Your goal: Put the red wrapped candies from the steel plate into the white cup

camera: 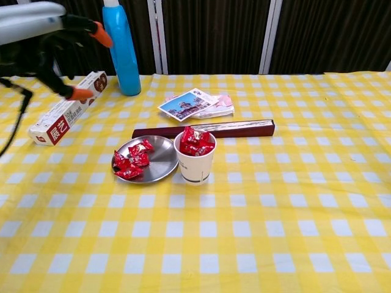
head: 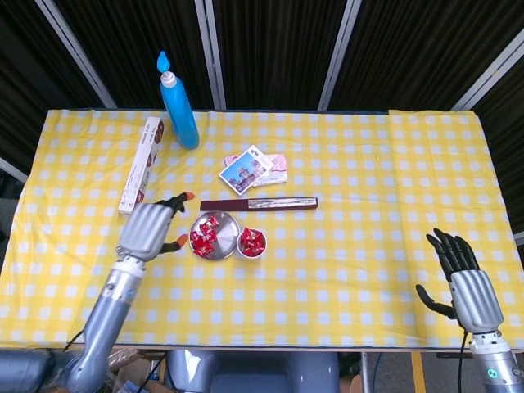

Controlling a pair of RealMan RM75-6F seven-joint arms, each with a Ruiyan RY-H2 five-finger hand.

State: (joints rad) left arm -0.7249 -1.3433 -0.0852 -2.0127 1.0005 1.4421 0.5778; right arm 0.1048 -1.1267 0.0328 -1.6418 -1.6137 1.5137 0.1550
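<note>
1. Left hand [head: 148,229]: fingers [camera: 101,35] are spread apart and nothing is held; the orange tips are seen above the table, left of the steel plate [head: 225,242] and apart from it.
2. Right hand [head: 467,281]: fingers are extended and splayed, nothing is held; it is seen at the table's near right edge, well apart from everything else.
3. Red wrapped candies [camera: 130,162]: a small heap is seen on the left part of the steel plate; more candies [camera: 195,141] are piled in the white cup [camera: 196,166], up above its rim.
4. The white cup is stood upright just right of the plate, touching or nearly touching its rim.
5. A dark flat bar [camera: 226,128] is laid behind plate and cup; cards [camera: 194,104] lie beyond it.
6. A blue bottle [head: 178,104] is stood at the far left, with a long box [head: 140,165] beside it on the yellow checked table [head: 368,213].
</note>
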